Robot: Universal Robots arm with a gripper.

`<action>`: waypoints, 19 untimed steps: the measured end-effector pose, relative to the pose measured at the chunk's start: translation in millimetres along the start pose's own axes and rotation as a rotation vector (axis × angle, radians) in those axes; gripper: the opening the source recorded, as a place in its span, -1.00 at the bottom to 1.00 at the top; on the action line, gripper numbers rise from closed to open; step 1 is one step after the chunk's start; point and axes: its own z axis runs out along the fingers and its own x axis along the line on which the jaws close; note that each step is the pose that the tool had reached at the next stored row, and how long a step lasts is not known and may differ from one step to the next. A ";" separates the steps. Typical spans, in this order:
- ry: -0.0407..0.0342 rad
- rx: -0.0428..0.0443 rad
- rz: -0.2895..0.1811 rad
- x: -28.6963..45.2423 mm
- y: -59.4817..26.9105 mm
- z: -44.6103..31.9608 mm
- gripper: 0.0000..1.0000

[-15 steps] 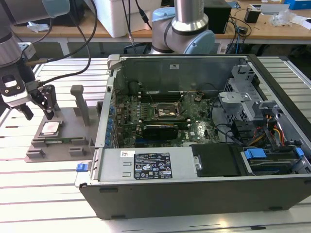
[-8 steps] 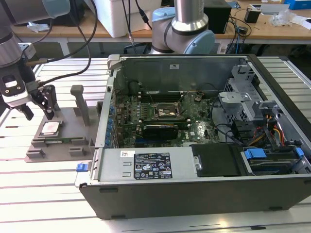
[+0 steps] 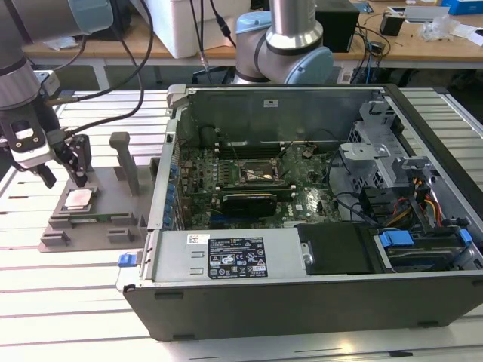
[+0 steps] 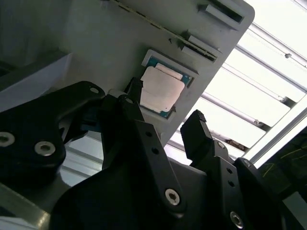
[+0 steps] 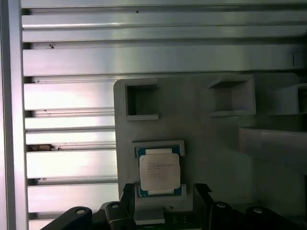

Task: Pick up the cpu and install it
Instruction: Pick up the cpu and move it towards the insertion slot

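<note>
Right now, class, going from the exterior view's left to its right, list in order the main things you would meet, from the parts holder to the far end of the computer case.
cpu → upright grey post → motherboard socket → large blue tab on the drive bay

Slotted metal table (image 3: 60,302) bears grey fixture (image 3: 106,217) and computer case (image 3: 302,302)

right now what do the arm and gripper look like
The arm is silver-grey tubing with pale blue joint caps, and black cables run alongside it. The gripper has a white and grey body and two black fingers, angular and jointed, dotted with silver screw heads.
</note>
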 end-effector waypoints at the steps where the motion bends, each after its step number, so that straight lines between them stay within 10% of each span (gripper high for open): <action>1: 0.0000 -0.0004 -0.021 0.0 0.1 1.9 0.20; 19: 0.0001 -0.0003 -0.043 0.1 0.1 12.2 0.20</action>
